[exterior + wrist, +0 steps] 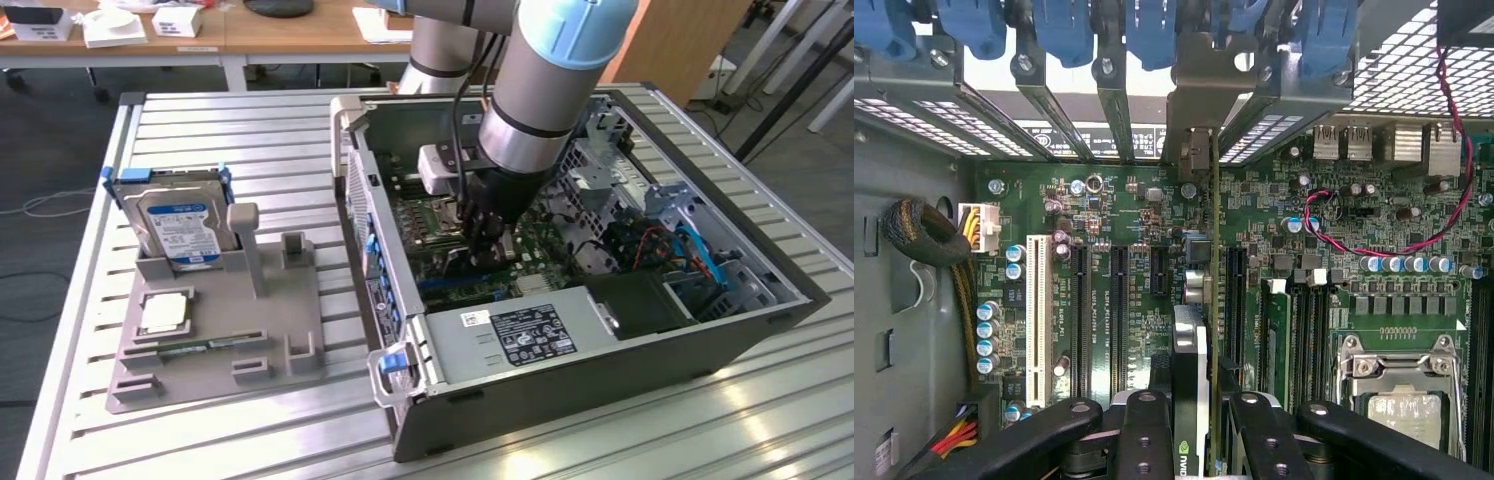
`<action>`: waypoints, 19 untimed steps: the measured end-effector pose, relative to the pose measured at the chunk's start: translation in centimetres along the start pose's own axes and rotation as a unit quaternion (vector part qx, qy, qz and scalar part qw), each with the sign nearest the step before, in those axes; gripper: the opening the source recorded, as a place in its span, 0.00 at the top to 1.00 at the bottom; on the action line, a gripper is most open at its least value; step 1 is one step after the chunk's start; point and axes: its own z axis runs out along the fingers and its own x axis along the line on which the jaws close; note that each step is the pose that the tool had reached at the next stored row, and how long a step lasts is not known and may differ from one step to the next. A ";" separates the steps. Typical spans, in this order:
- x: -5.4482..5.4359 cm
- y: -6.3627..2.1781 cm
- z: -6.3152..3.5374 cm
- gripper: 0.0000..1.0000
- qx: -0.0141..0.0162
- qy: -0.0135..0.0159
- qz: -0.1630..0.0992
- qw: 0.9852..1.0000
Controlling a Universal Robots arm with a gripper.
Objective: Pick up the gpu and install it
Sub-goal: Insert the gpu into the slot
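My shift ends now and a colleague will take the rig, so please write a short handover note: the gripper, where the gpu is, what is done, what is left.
The gripper is shut on the gpu, down inside the open computer case.
The gpu stands on edge over the motherboard, in line with an expansion slot, its metal bracket at the rear slot opening.
Done: gpu picked up and brought into the case.
Left: whether it is fully seated cannot be told; the gripper has not let go.
The hard drive stands in the grey holder beside the case.
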 end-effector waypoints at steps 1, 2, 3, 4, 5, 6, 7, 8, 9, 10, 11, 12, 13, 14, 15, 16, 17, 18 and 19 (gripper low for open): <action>0.0 0.00 0.00 0.73 0.000 0.000 0.000 1.000; 0.0 0.00 -0.01 0.73 0.000 0.000 0.000 1.000; 0.0 0.00 -0.02 0.73 0.000 0.000 0.000 1.000; 0.0 0.00 -0.01 0.73 0.000 0.000 0.000 1.000; 0.0 0.00 -0.01 0.73 0.000 0.000 0.000 1.000; 0.0 0.00 -0.01 0.73 0.000 0.000 0.000 1.000; 0.0 0.00 0.00 0.73 0.000 0.000 0.000 1.000; 0.0 0.00 0.00 0.73 0.000 0.000 0.000 1.000; 0.0 -0.01 0.01 0.73 0.000 0.000 0.000 1.000; -0.1 -0.01 0.01 0.73 0.000 0.000 0.000 1.000; -0.1 0.00 0.01 0.73 0.000 0.000 0.000 1.000; -0.1 0.00 0.01 0.73 0.000 0.000 0.000 1.000; -0.1 0.00 0.01 0.73 0.000 0.000 0.000 1.000; -0.1 0.00 0.01 0.73 0.000 0.000 0.000 1.000; -0.1 0.00 0.01 0.73 0.000 0.000 0.000 1.000; -0.1 0.00 0.01 0.73 0.000 0.000 0.000 1.000; -0.1 0.00 0.01 0.73 0.000 0.000 0.000 1.000; -0.1 0.00 0.02 0.73 0.000 0.000 0.000 1.000; -0.1 0.00 0.02 0.73 0.000 0.000 0.000 1.000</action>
